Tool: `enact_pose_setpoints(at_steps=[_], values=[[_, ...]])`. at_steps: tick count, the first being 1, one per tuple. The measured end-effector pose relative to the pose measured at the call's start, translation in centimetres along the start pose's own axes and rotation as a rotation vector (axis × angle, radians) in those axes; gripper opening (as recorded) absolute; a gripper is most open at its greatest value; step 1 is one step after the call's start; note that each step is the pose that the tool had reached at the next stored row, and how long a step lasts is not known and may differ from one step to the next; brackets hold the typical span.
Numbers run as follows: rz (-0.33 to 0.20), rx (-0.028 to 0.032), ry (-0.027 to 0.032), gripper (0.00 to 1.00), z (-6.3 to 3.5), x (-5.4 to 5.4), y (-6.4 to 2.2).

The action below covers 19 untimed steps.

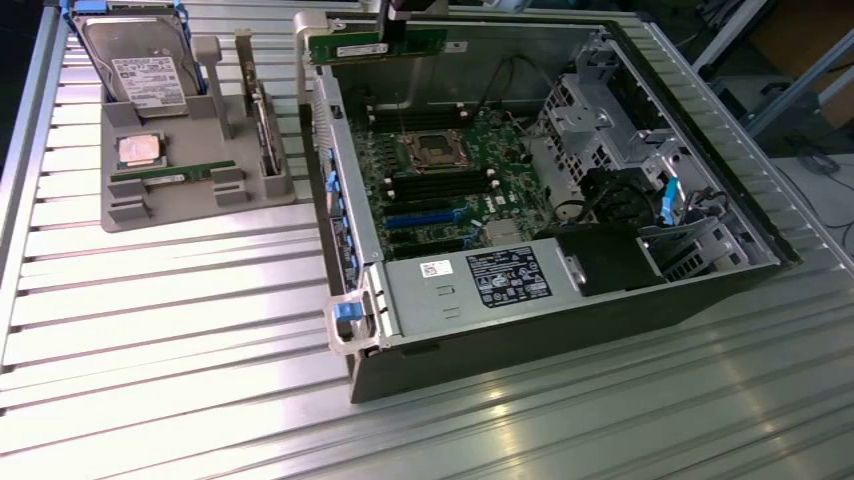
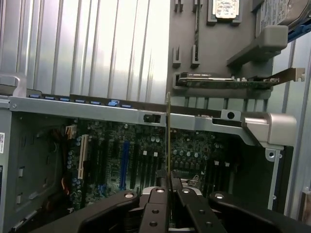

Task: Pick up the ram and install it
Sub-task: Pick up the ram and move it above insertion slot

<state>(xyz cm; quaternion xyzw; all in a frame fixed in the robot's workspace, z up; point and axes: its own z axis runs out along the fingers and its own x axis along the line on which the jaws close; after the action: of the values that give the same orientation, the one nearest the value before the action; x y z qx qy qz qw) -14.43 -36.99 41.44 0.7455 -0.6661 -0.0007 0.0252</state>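
**Ram Hanging Over Far Wall of Open Case, Slots Lying Nearer the Camera**

At the exterior view's left, a grey tray (image 1: pixel 127 215) is carrying the spare parts: a hard drive (image 1: pixel 140 70), a square CPU chip (image 1: pixel 138 150), a twin stick (image 1: pixel 171 175) lying in its cradle, and an expansion card (image 1: pixel 268 130) standing on edge.

Moving right, the robot's gripper (image 1: pixel 395 28) is hovering above the far wall of the open computer case (image 1: pixel 534 330). Its fingers (image 2: pixel 158 204) are clamped together on the upper edge of the ram (image 1: pixel 378 46). The ram is hanging beneath them, well apart from the tray and touching nothing else.

The ram's long axis is running across the exterior view from left to right. That is roughly in line with the black memory slots (image 1: pixel 441 188), which are lying on the motherboard just beside the CPU socket (image 1: pixel 434 150), on the side toward the power supply (image 1: pixel 481 280).

Those slots are sitting down inside the case, nearer the exterior camera than the ram. The ram therefore appears to be hanging off to the far side of its seat and higher than it, not directly over it.

In the wrist view the ram is showing edge-on, as a thin line rising from between the two fingers, with the motherboard spreading out behind it. At the exterior view's right, metal brackets and dark cabling are filling the remaining bay of the case.
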Motion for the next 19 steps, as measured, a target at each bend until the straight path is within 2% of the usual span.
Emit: enact_pose_setpoints(at_steps=[7, 13, 18, 19], values=[[0.000, -0.0001, 0.0001, 0.12, -0.06, 0.2, -1.52], [0.000, -0.0001, 0.0000, 0.12, -0.09, 0.3, -2.38], [0.000, 0.0000, 0.0000, 0.12, -0.14, 0.4, -3.92], [0.000, -0.0001, 0.0000, 0.12, -0.16, 0.5, -4.57]])
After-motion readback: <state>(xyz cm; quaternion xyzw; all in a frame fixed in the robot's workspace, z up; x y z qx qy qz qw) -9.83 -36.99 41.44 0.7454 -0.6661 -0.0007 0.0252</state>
